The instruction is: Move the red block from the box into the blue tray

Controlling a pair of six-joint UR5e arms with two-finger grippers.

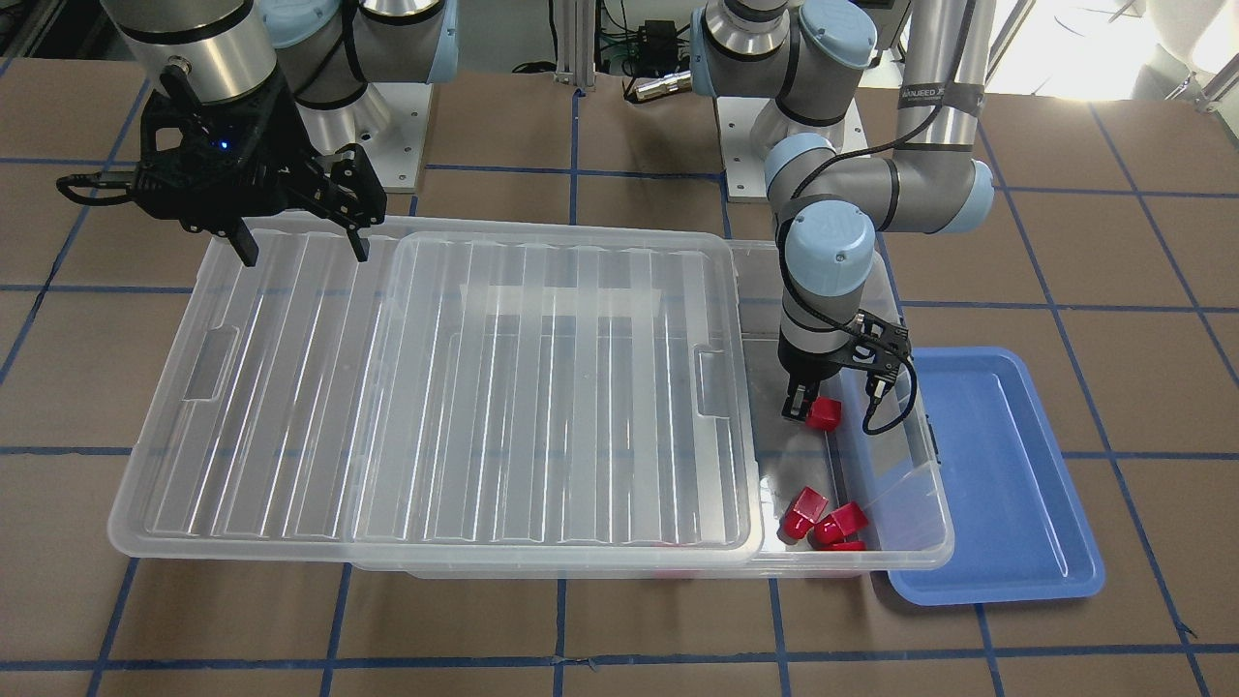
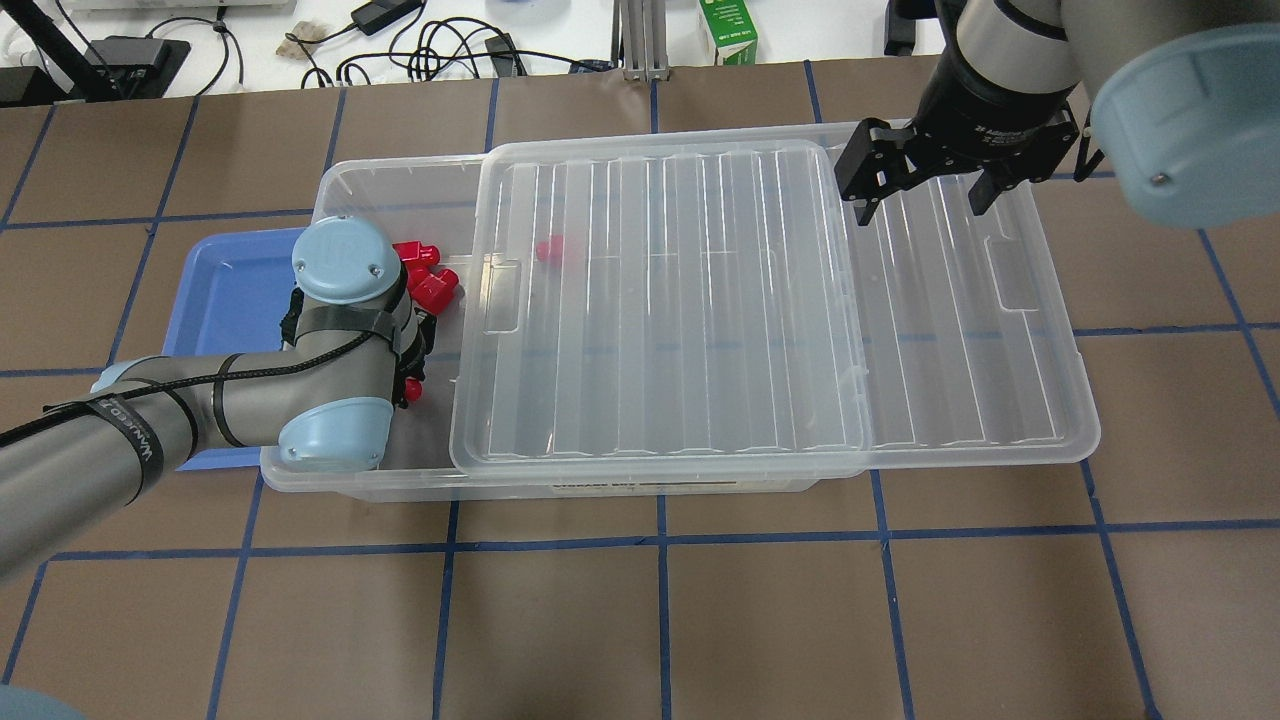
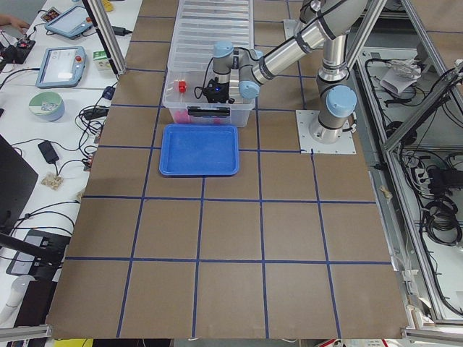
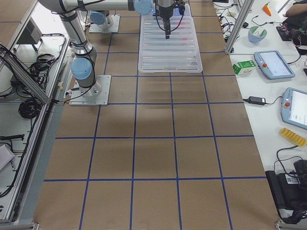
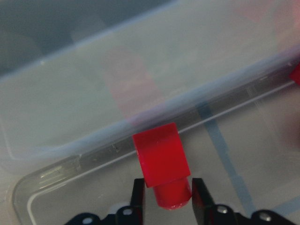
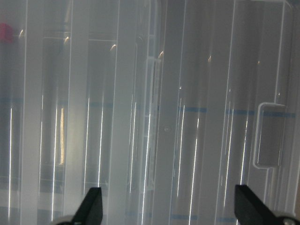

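Note:
My left gripper [image 1: 806, 411] reaches down into the open end of the clear box [image 1: 910, 557]. It is part open around a red block [image 1: 826, 414]. In the left wrist view the fingers [image 5: 137, 199] straddle the stud of the block [image 5: 161, 157], close to the box wall. The blue tray [image 1: 997, 503] lies empty on the table beside that end of the box, and also shows in the overhead view [image 2: 225, 290]. My right gripper [image 1: 300, 247] is open and empty, hovering high over the far end of the lid [image 1: 552, 387].
The ribbed lid [image 2: 700, 300] is slid toward my right and overhangs the box. Loose red blocks [image 1: 823, 523] lie in the box's uncovered corner; one more [image 2: 550, 250] shows under the lid. The left elbow [image 2: 340, 260] is raised clear of the box.

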